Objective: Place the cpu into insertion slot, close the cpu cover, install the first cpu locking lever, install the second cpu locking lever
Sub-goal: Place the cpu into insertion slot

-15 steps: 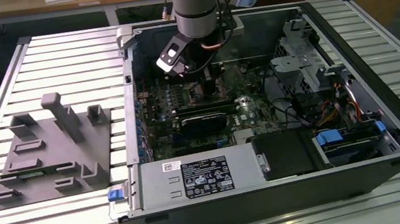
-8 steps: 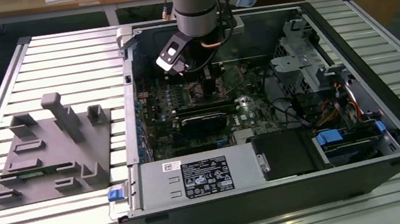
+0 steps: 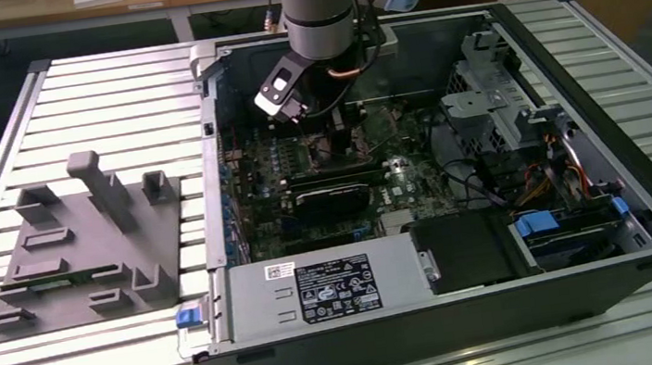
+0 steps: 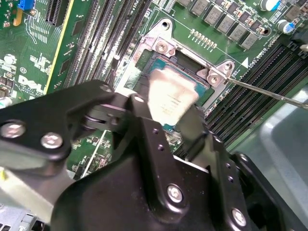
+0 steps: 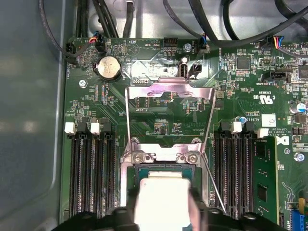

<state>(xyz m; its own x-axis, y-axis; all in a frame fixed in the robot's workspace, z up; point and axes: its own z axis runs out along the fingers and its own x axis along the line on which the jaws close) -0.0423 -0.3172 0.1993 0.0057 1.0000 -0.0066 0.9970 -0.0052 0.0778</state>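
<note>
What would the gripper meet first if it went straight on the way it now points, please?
The gripper, holding nothing, points at the chip in the open socket, so it would probably meet that chip first; how far above it hangs is unclear.

On the slatted table (image 3: 78, 82) are set an open computer case (image 3: 444, 331) and, to the exterior view's left of it, a grey fixture (image 3: 75, 265).

Grey fixture (image 3: 80, 250), probably plastic, beside case (image 3: 444, 327).

Gripper (image 3: 342, 134) seen inside an open computer case (image 3: 444, 327).
Grey fixture (image 3: 74, 260) laid beside the case, at the exterior view's left.
</note>
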